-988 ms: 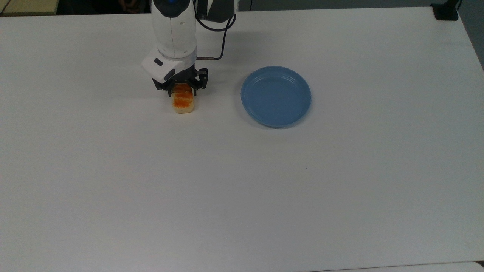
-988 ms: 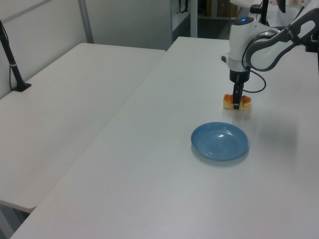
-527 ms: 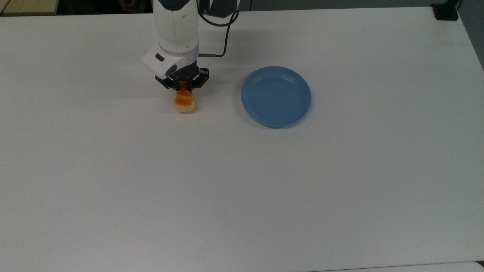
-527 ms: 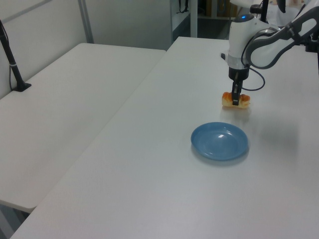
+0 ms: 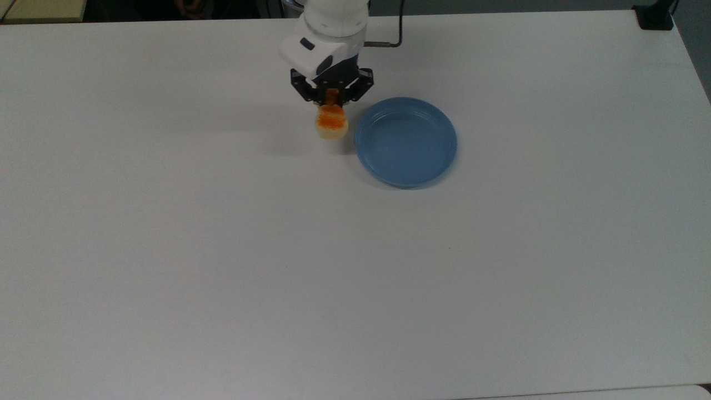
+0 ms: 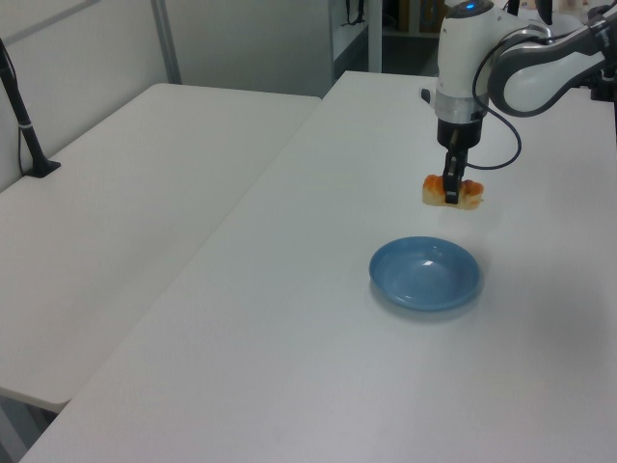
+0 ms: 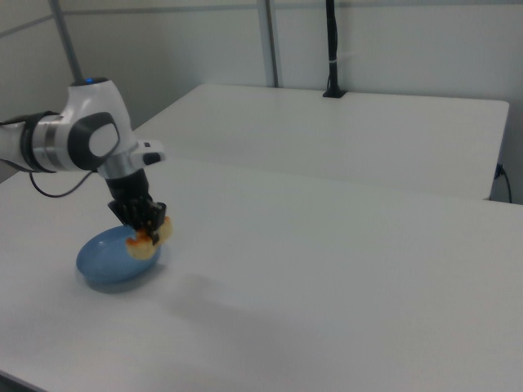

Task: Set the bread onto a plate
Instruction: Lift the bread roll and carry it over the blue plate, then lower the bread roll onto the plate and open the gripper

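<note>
The pincer (image 5: 331, 101) pinched the bread (image 5: 331, 123) and held it off the white desk (image 5: 222, 250). In the top view the loaf hung just beside the left rim of the blue plate (image 5: 405, 141), which lay bare on the desk.

— Where does the top view sit?
— High above my table (image 5: 222, 278), looking steeply down, my arm entering from the far edge.
— And the side ones?
— The left view and right view look down at a slant from opposite ends, farther back. All three share the plate (image 5: 406, 141) (image 6: 425, 274) (image 7: 102, 262) and my hand (image 5: 331, 100) (image 6: 450, 189) (image 7: 145, 229).
</note>
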